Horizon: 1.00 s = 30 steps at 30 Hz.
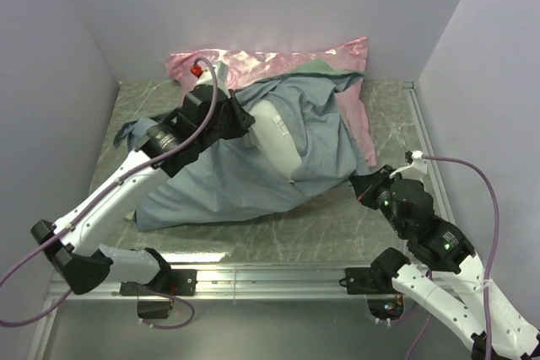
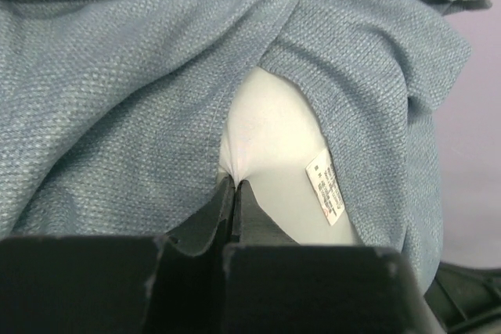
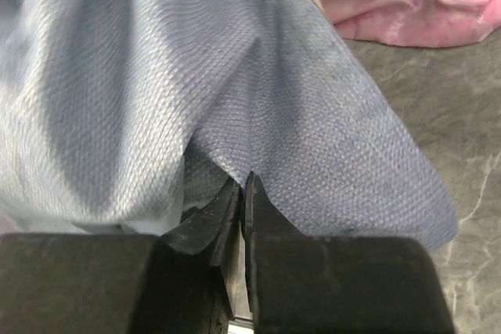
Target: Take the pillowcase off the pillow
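Right gripper (image 3: 242, 187) is pinching shut on the pillowcase (image 3: 141, 76) edge; left gripper (image 2: 235, 187) is clamping the pillow (image 2: 270, 134) poking out of it.

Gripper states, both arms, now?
Left gripper: closed, pinching the white pillow.
Right gripper: closed on the pillowcase cloth.
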Each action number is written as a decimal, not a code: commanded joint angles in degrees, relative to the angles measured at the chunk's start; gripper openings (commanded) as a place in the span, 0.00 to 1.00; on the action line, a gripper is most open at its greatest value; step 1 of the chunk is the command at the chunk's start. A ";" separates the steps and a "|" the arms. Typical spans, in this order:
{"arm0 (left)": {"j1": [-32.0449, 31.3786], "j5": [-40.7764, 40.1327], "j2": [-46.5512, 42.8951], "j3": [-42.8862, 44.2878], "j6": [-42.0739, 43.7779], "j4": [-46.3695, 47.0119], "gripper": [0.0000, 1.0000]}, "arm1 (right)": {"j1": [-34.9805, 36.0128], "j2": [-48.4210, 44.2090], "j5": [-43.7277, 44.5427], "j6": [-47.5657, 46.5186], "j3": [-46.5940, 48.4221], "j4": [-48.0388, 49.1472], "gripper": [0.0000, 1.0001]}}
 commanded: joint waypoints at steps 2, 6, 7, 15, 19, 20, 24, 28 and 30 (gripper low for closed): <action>5.67 -5.94 -8.79 -3.65 1.76 4.38 0.00 | -0.94 2.97 14.61 1.17 2.33 -7.15 0.06; 8.22 -4.80 -11.86 -8.48 2.37 3.15 0.00 | -4.62 9.04 16.56 -0.66 5.66 -7.41 0.06; 9.36 -4.36 -13.17 -9.28 2.46 3.06 0.00 | -5.85 9.13 14.29 -1.72 5.67 -5.49 0.06; 13.24 -0.23 -17.67 -13.67 3.52 1.83 0.00 | -27.02 14.83 -8.38 -11.39 -3.36 5.85 0.08; 13.15 2.76 -17.93 -14.91 3.08 2.70 0.00 | -26.52 18.19 -15.70 -11.05 -6.28 11.12 0.06; 13.24 3.03 -17.85 -15.26 3.08 2.97 0.00 | -25.82 17.75 -16.05 -10.52 -7.59 12.01 0.10; 13.24 4.35 -17.32 -16.49 2.99 3.50 0.00 | -24.32 18.45 -20.01 -12.09 -6.47 13.34 0.23; 13.15 6.10 -17.14 -18.69 2.47 5.08 0.01 | -16.51 12.49 -13.52 -11.83 -1.99 11.31 0.51; 13.15 7.51 -16.97 -19.82 2.12 5.78 0.00 | -13.69 10.29 -14.11 -13.15 1.08 11.84 0.63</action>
